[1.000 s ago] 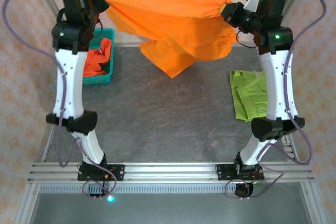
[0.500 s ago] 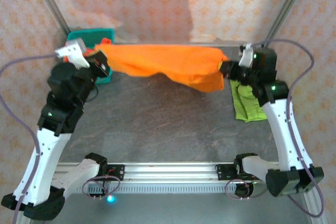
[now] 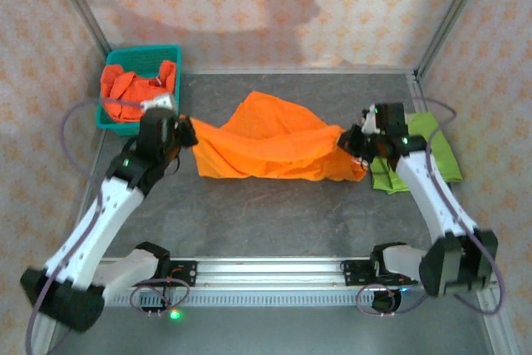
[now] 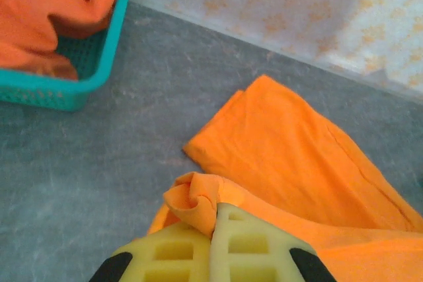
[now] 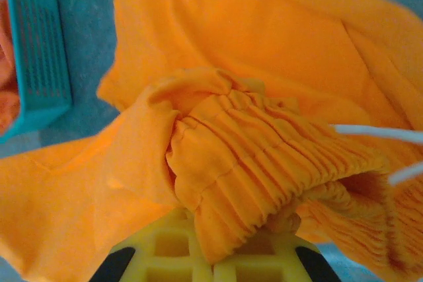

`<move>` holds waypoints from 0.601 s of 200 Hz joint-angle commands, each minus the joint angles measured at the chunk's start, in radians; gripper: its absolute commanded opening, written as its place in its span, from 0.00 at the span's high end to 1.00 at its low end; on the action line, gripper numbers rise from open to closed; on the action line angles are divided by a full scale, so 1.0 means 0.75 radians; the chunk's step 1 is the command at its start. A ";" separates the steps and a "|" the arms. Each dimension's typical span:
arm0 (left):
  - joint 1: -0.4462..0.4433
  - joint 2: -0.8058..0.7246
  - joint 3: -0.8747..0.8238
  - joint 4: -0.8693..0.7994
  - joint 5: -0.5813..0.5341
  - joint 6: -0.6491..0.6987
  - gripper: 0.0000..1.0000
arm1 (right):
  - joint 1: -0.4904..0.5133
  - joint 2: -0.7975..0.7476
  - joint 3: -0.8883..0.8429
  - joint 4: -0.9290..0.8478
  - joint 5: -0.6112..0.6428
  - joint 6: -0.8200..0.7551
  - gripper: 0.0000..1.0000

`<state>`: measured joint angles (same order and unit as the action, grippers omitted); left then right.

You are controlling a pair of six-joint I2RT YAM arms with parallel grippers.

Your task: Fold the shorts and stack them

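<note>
- Top view: the orange shorts point(image 3: 266, 143) are held above the table point(image 3: 274, 214), pinched between the left gripper point(image 3: 184, 129) and the right gripper point(image 3: 349, 140). Their long axis runs left to right, and one loose flap points toward the far wall. The right end is just beside the lime green shorts point(image 3: 436, 151), so a sideways pull could drag that pair askew. More orange shorts sit in the teal mesh basket point(image 3: 137, 54).
- Left wrist: the left gripper point(image 4: 215, 219) is clenched on a small bunched corner point(image 4: 192, 199). With so little cloth held, it may slip out under tension.
- Right wrist: the right gripper point(image 5: 213, 249) grasps the gathered elastic waistband point(image 5: 264, 156), so the waist points right. The white drawstring point(image 5: 377, 133) trails loose and could end up trapped inside a fold.
</note>
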<state>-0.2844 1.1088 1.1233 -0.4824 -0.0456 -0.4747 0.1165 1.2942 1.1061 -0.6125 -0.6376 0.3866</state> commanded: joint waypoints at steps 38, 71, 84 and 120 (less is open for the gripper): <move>0.163 0.697 0.981 -0.174 0.039 -0.012 1.00 | 0.177 0.620 1.034 -0.113 0.168 0.007 1.00; 0.271 1.026 1.674 -0.362 0.077 -0.073 1.00 | 0.183 1.092 2.027 -0.304 0.169 -0.035 1.00; 0.288 1.128 1.940 -0.431 0.095 -0.073 1.00 | 0.154 1.236 2.335 -0.290 0.095 0.008 1.00; 0.276 0.985 2.099 -0.361 0.155 0.010 1.00 | 0.057 1.126 2.265 -0.087 -0.176 0.004 1.00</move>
<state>-0.0586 1.9945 2.6854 -0.7410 0.0227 -0.5148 0.2039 2.2021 2.7937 -0.7097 -0.6487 0.4389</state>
